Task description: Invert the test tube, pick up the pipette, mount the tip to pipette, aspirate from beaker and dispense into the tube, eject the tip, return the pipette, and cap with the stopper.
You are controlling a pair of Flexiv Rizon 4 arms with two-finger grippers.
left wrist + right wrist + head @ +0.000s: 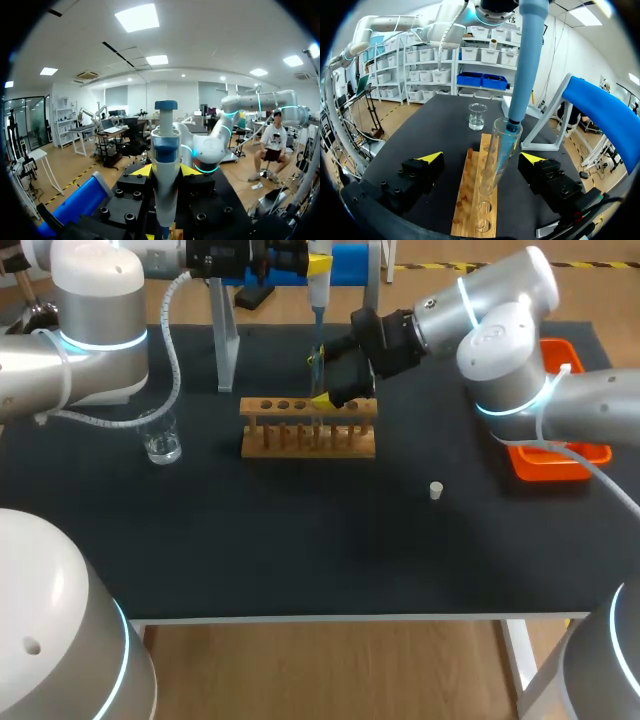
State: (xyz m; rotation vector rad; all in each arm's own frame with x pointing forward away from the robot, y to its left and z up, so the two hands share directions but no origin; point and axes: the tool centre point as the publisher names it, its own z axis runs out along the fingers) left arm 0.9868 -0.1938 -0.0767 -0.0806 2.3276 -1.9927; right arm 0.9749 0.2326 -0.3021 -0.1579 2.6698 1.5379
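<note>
Table [300, 540] — left jaws likely gripping pipette [165, 170]; right wide.

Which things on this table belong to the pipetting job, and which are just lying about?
Part of the job:
pipette
test tube
wooden rack
beaker
stopper
blue stand

Lying about:
orange tray, which nothing touches; its use cannot be told from here

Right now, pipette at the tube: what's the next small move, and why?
Probably lift the pipette out of the tube. The pipette reaches into the mouth of the tube, which stands in the rack; the left gripper is shut on the pipette. The right gripper stands open around the tube, not touching it.
</note>
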